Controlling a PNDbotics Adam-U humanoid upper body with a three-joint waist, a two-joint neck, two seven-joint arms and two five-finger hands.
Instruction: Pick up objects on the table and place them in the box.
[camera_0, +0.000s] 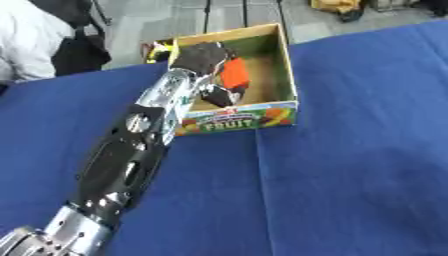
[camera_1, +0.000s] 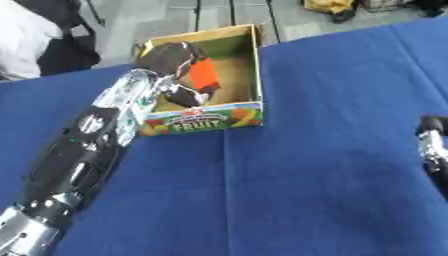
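A: From where do the two views look?

B: Both look from the robot's head, down and forward onto the table with the blue cloth (camera_0: 350, 165). The floor shows along the top edge.

A: How near are they?

B: Near enough that the long black and silver left arm (camera_0: 131, 160) fills the lower left corner.

A: What do they share?

B: Almost everything. The open cardboard box with the printed fruit label (camera_0: 236, 122) shows in both, but it sits more to the left in the right eye view. Only that view catches a dark part of the right arm (camera_1: 433, 150) at its right edge.
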